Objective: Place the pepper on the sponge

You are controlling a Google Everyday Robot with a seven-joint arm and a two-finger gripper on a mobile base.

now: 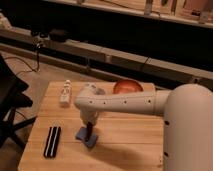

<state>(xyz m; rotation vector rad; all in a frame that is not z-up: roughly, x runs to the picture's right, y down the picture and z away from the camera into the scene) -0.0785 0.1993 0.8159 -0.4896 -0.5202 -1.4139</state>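
Observation:
A blue sponge (86, 137) lies on the wooden table (125, 145), left of centre. My gripper (89, 127) hangs straight down from the white arm (125, 102), right over the sponge. Between its tips a dark red thing shows, the pepper (89, 131), touching or just above the sponge.
A black and white striped bar (52, 141) lies near the table's left front. A small white bottle (66, 93) stands at the back left. A red bowl (125, 86) sits at the back behind the arm. A black chair (10, 105) is beside the table's left edge.

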